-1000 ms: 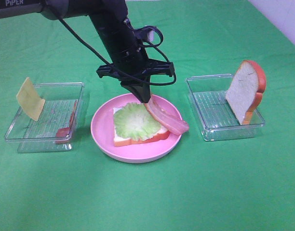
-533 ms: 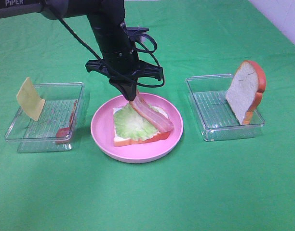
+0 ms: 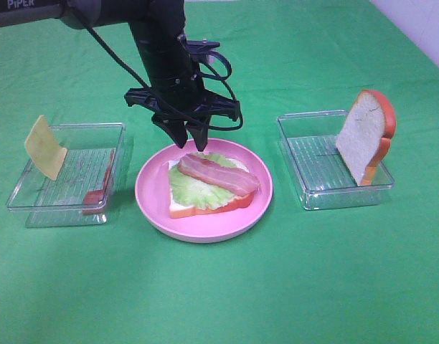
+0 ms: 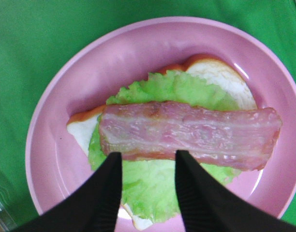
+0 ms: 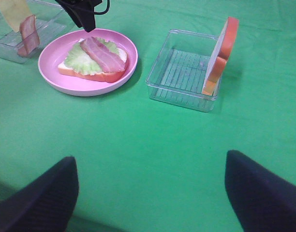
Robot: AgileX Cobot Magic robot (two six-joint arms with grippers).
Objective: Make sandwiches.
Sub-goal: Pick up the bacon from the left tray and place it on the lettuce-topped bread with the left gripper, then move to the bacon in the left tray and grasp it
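Bacon strip [image 3: 218,175] now lies flat on lettuce [image 3: 194,192], let go by left tool [image 3: 191,145], jaws narrowly parted above it.

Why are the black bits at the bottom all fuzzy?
Left wrist view: the black gripper fingers are probably too close to the lens, so they blur, while the pink bacon strip looks sharp. Right wrist view: its dark fingers blur likewise.

White letters reading "PIPER" are showing on the dark arm [image 3: 40,13] at the high view's edge; no other text is showing.
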